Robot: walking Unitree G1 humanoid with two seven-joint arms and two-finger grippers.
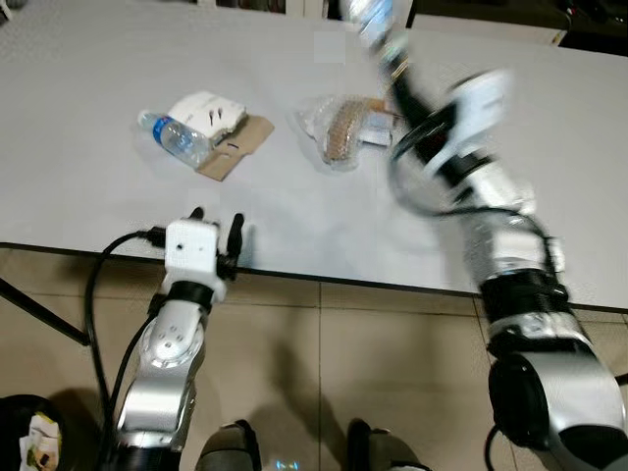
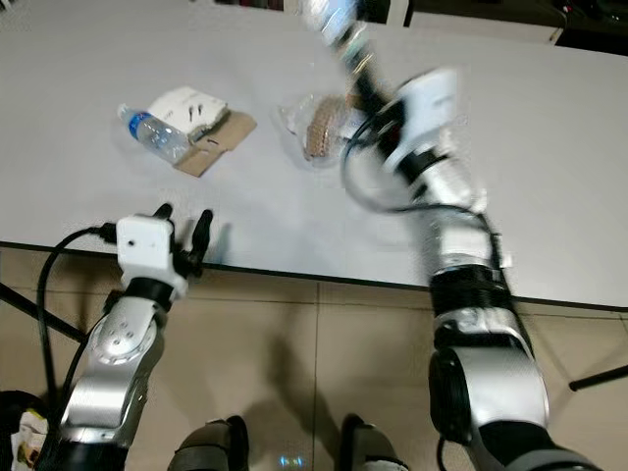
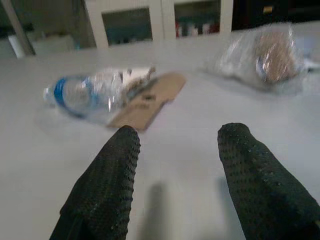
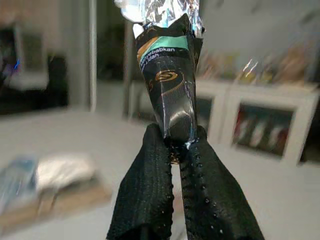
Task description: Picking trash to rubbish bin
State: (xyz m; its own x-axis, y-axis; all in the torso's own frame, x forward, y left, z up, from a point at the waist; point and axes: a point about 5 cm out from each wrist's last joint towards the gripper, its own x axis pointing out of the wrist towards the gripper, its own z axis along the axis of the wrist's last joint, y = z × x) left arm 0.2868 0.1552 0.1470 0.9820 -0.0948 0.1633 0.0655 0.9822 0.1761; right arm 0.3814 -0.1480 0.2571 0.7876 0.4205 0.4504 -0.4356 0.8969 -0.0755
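Wrapper point(image 4: 167, 87) in the right wrist view: dark, glossy, crumpled silver foil at its top, teal band with partly legible print, pinched at its lower end between the right gripper point(image 4: 176, 150) fingers. Left wrist view: left gripper point(image 3: 177, 150) spread apart over the white table point(image 3: 200, 125), near a plastic bottle point(image 3: 82, 95) on brown cardboard point(image 3: 150, 97). Eye views: right arm raised and blurred above the table; clear bag point(image 1: 339, 132) lies beneath.

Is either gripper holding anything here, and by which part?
The right gripper pinches a dark foil wrapper by its lower end. The left gripper is open and holds nothing.
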